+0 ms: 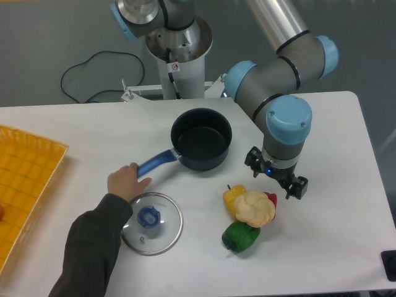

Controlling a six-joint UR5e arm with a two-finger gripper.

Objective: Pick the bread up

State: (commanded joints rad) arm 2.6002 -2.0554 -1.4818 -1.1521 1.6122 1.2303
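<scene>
The bread is a pale cream lumpy bun with a browned edge, lying on the white table right of centre. It rests against a yellow pepper, a green pepper and a small red piece. My gripper hangs under the blue-capped wrist, just above and to the right of the bread in the picture, and is not holding it. The fingertips show below the wrist, spread wide apart, so the jaws are open.
A dark pot with a blue handle stands left of the arm; a person's hand grips that handle. A glass lid lies below it. A yellow tray sits at the left edge.
</scene>
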